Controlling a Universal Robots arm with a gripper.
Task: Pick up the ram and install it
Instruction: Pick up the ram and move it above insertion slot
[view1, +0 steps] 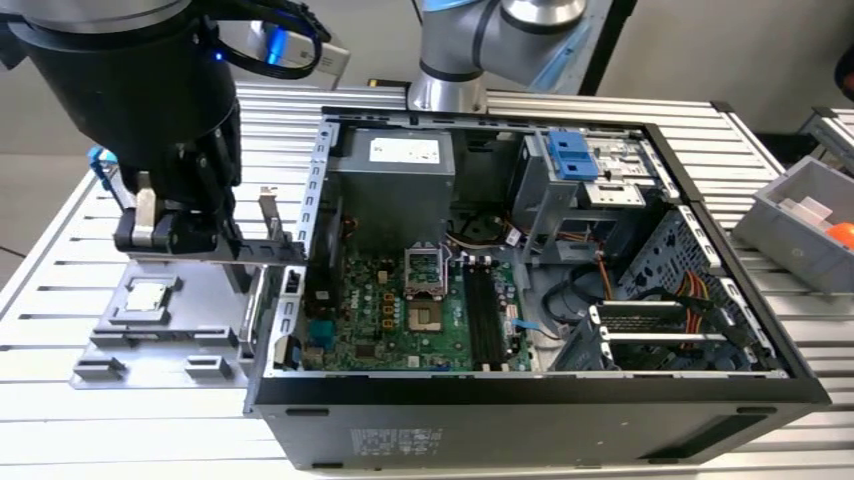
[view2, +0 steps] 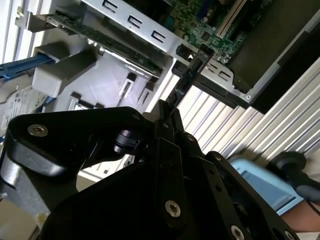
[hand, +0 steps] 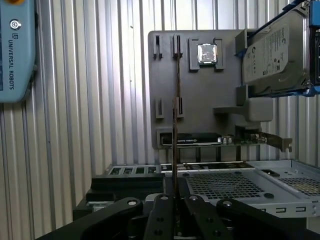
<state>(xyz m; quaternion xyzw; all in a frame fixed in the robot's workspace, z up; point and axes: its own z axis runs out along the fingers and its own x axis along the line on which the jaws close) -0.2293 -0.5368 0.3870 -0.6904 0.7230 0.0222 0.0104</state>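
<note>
dark lettering with a round mark on the pale blue panel (hand: 15, 50). dense small print, too fine to read, on the label of the hard drive (hand: 272, 50), the white sticker of the power supply (view1: 404, 150) and the front sticker of the computer case (view1: 396, 441).

**Non-task items: PC case, parts holder, bin**

Open black desktop computer case (view1: 534, 388) lies on its side on slatted aluminium surface (view1: 80, 430). Inside: green motherboard (view1: 387, 312), grey metal power supply box (view1: 394, 195) just beside it, blue plastic drive latch (view1: 570, 155) on the drive cage, orange and red cables (view1: 694, 305) toward the exterior view's right. Flat grey plastic parts holder (view1: 160, 345) sits just beside the case on the exterior view's left, with a square silver processor chip (view1: 147, 297) seated in a pocket. In the first wrist view the holder also carries a silver hard drive in a blue frame (hand: 270, 50) and a green expansion card with metal bracket (hand: 250, 141) standing on edge. Grey plastic bin (view1: 787, 225) at the exterior view's right holds an orange object (view1: 841, 235).
</note>
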